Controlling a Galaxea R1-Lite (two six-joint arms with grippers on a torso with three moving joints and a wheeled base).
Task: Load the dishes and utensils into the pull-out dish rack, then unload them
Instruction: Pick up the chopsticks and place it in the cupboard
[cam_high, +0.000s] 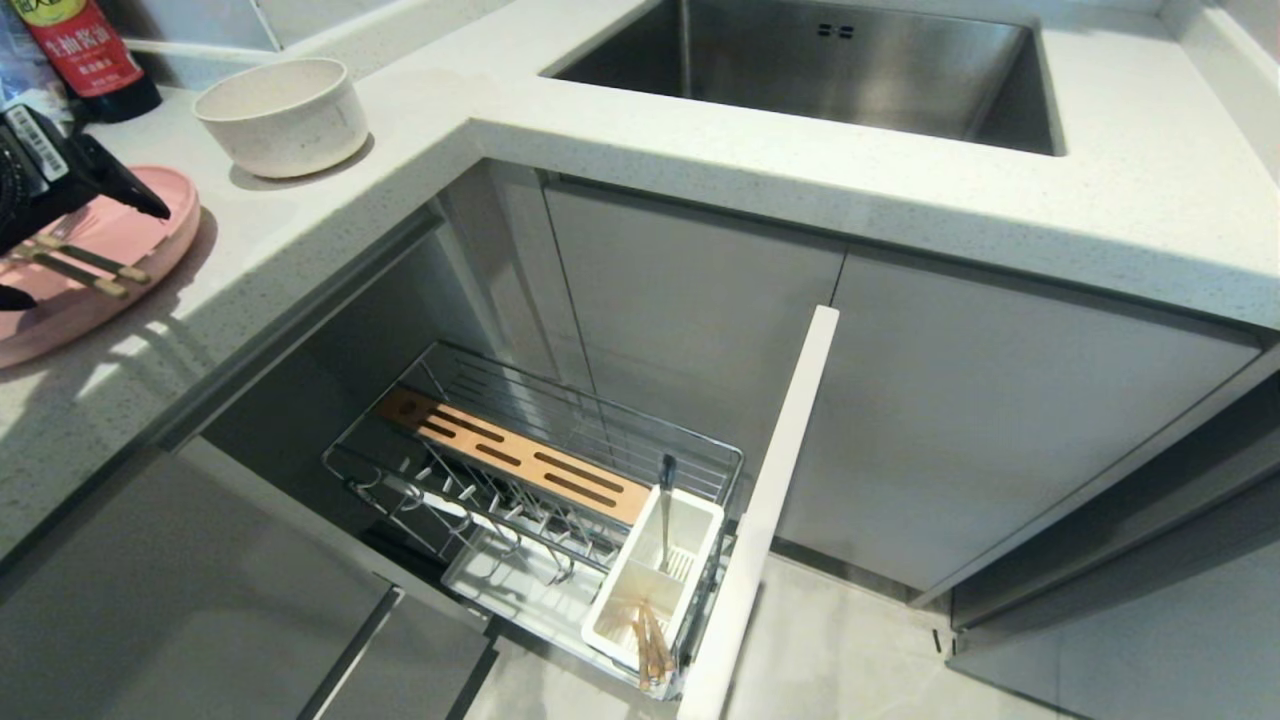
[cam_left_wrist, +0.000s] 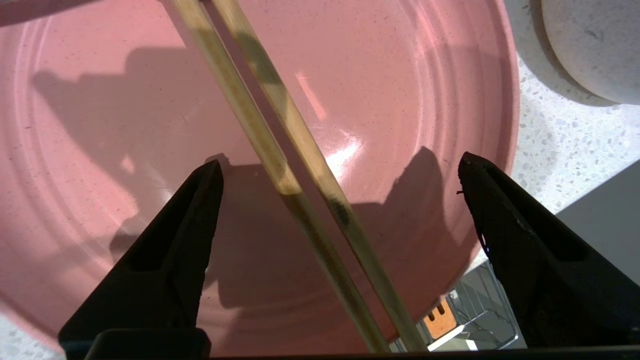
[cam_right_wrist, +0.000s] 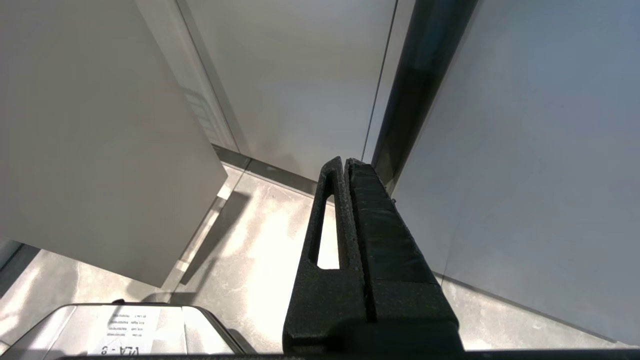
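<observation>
Plate (cam_high: 150, 215), far left on tabletop (cam_high: 700, 170): chopsticks (cam_left_wrist: 280, 150) laid across it, left claw (cam_left_wrist: 340, 172) spread wide above. Bowl (cam_high: 283, 115): empty, beside it. Caddy (cam_high: 655, 575) in rack (cam_high: 520, 480): fork (cam_high: 666, 510), more chopsticks. Right claw (cam_right_wrist: 345, 165): closed, parked.

Premises: a domestic kitchen. A speckled light stone countertop (cam_high: 900, 190) runs in an L and carries an inset steel sink (cam_high: 830, 75). Flat grey handleless cabinet fronts (cam_high: 960, 400) stand beneath it. One narrow unit is drawn out, exposing a chrome wire pull-out dish rack (cam_high: 540, 500) with a white utensil caddy (cam_high: 655, 580) and slotted wooden strip (cam_high: 520, 465). A red-labelled sauce bottle (cam_high: 85, 55) stands on the counter. The floor (cam_high: 850, 660) is pale tile.
</observation>
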